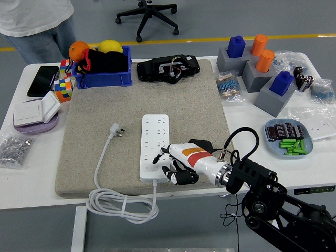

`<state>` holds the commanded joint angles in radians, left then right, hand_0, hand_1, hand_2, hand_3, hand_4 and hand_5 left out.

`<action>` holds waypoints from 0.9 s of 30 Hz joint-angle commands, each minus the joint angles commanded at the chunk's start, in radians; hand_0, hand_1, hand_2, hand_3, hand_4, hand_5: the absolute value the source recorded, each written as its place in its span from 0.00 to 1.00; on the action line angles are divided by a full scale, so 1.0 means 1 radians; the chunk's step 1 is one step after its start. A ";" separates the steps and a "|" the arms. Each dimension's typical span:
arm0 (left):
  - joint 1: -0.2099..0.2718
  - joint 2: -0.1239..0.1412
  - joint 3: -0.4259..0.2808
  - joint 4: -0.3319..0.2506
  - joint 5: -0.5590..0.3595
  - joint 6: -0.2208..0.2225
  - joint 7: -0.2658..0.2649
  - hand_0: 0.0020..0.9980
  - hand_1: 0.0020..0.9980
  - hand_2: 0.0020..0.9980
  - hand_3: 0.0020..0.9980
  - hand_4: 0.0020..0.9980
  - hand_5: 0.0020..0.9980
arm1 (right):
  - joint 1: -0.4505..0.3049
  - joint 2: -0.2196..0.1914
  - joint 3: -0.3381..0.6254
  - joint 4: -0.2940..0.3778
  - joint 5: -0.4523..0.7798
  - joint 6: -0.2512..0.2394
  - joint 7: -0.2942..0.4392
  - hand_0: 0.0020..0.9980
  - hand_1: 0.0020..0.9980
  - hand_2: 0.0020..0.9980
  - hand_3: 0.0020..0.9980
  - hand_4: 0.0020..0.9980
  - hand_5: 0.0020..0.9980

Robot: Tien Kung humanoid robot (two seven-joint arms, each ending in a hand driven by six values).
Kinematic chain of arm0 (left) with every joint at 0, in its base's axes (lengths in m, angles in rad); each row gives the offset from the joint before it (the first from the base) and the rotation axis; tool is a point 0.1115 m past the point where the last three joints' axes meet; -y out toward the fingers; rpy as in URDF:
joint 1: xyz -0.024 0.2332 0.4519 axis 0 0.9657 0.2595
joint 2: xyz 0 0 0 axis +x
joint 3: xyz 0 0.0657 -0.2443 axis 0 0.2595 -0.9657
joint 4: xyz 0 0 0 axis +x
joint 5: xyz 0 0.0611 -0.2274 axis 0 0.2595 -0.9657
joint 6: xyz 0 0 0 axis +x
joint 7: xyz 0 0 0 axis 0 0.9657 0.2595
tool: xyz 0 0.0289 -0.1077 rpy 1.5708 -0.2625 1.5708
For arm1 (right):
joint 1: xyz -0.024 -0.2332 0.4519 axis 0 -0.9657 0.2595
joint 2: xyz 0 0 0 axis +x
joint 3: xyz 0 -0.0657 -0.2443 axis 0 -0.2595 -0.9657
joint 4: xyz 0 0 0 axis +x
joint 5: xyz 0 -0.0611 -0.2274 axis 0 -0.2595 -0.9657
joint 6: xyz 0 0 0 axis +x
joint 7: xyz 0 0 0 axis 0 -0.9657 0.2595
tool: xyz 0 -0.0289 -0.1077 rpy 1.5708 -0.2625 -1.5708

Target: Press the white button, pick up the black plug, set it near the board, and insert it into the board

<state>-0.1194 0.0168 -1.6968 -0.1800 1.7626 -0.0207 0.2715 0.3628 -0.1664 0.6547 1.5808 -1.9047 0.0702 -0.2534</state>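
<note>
White and black, the right hand (176,164) lies over the near end of the white power strip (155,147), fingers (159,156) loosely curled, touching the strip and grasping nothing. Left of the hand, well apart, the white plug (117,130) rests on the grey mat (173,100), its cable (123,202) coiled nearer the table's (31,178) edge.
</note>
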 joint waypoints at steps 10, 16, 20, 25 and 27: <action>0.003 0.000 -0.002 0.000 0.003 -0.001 0.002 0.47 0.50 0.50 0.59 0.56 0.28 | 0.058 0.012 -0.074 -0.042 -0.031 -0.043 0.000 0.00 0.00 0.11 0.69 0.27 0.00; 0.003 0.000 -0.003 0.000 0.009 -0.002 0.003 0.47 0.50 0.50 0.59 0.57 0.28 | 0.087 0.028 -0.102 -0.067 -0.033 -0.048 0.012 0.00 0.00 0.11 0.68 0.26 0.00; 0.003 0.000 -0.001 0.000 0.005 -0.001 0.003 0.47 0.50 0.50 0.59 0.56 0.28 | 0.092 0.025 -0.113 -0.072 -0.029 -0.041 0.012 0.00 0.00 0.11 0.68 0.25 0.00; 0.002 0.000 -0.001 0.000 0.003 -0.001 0.002 0.47 0.50 0.50 0.59 0.56 0.28 | 0.095 0.025 -0.115 -0.093 -0.031 -0.043 0.021 0.00 0.00 0.11 0.68 0.25 0.00; 0.001 0.001 0.000 0.000 0.004 -0.002 0.002 0.47 0.50 0.50 0.59 0.56 0.28 | 0.096 0.025 -0.116 -0.104 -0.035 -0.045 0.028 0.00 0.00 0.11 0.67 0.25 0.00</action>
<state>-0.1183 0.0174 -1.6965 -0.1800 1.7670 -0.0225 0.2738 0.4590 -0.1415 0.5389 1.4772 -1.9396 0.0251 -0.2257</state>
